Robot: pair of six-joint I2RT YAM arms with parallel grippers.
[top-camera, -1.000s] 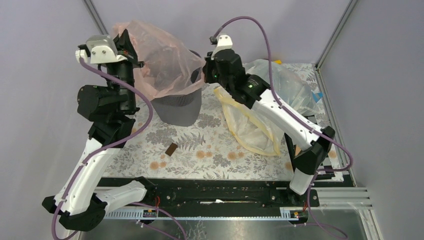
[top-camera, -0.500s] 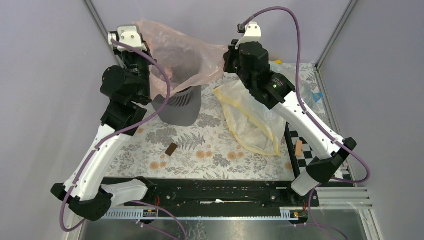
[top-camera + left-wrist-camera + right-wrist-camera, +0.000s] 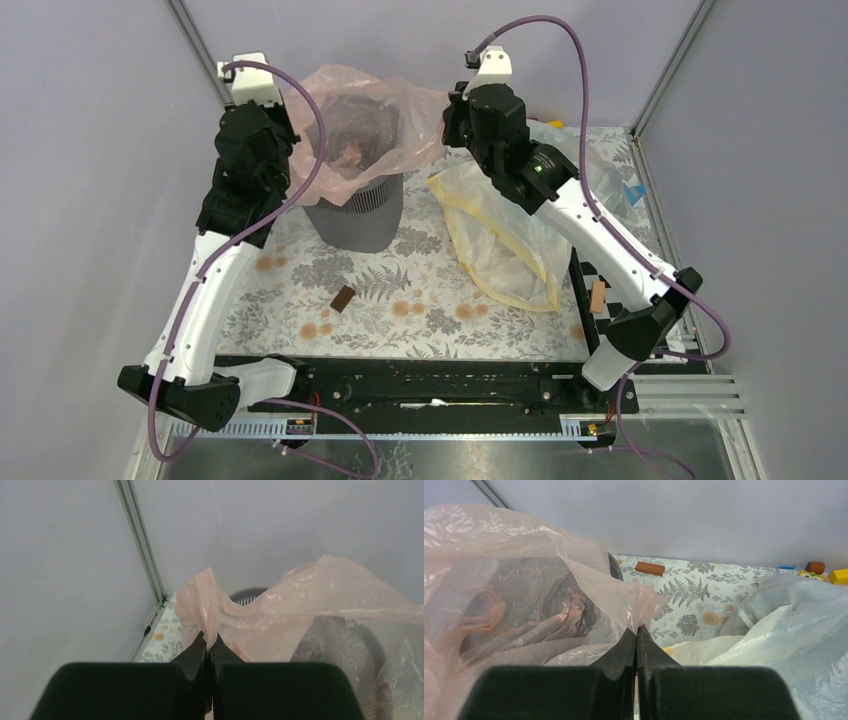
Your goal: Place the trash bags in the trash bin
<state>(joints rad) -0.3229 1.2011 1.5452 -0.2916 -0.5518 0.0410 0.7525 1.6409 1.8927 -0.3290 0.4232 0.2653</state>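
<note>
The pale pink trash bag (image 3: 365, 130) is spread open over the mouth of the dark grey mesh trash bin (image 3: 355, 215) at the back of the table, its lower part hanging inside. My left gripper (image 3: 283, 140) is shut on the bag's left edge, seen pinched in the left wrist view (image 3: 209, 639). My right gripper (image 3: 447, 118) is shut on the bag's right edge, seen pinched in the right wrist view (image 3: 637, 629). The bin's rim (image 3: 247, 595) shows behind the film; most of the rim is hidden by the bag (image 3: 514, 590).
A bigger clear bag with a cream-yellow band (image 3: 500, 245) lies right of the bin, under my right arm. A small brown block (image 3: 342, 298) lies on the floral cloth, another (image 3: 649, 568) sits behind the bin. Small toys (image 3: 815, 568) lie at the back right.
The left gripper has moved down and the right gripper toward the back and right with the bag's edges, stretching its mouth wider over the bin. The bag has sunk lower around the bin's rim.
</note>
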